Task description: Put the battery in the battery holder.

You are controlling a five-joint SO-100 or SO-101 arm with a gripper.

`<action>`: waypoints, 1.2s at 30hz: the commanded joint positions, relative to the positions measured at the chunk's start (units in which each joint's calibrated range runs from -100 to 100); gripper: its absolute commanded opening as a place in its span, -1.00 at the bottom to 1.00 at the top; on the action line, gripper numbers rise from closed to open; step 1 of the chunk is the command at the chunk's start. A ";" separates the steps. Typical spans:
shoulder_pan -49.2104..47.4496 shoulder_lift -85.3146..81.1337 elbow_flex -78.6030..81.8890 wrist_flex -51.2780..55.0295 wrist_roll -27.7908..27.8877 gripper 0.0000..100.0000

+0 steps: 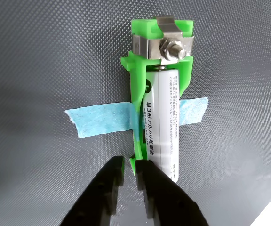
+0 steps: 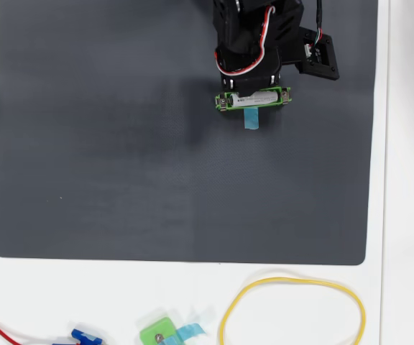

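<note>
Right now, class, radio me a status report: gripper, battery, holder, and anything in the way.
Gripper slightly open, empty, at the holder's near end. Battery lying in battery holder. Nothing blocking.

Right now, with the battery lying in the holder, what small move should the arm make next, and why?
Probably lift the pincer straight back, away from the holder. In the wrist view the battery lies along the green frame, its top end at the metal contact. The fingers seem to hold nothing; one covers the battery's near end, so its seating there cannot be checked.
</note>
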 commanded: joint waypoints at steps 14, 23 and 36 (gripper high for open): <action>-0.05 -9.90 0.61 -0.71 0.31 -1.00; 0.06 -9.81 -0.09 -2.98 1.41 -1.00; 0.47 -3.76 -0.79 -5.95 1.46 -1.00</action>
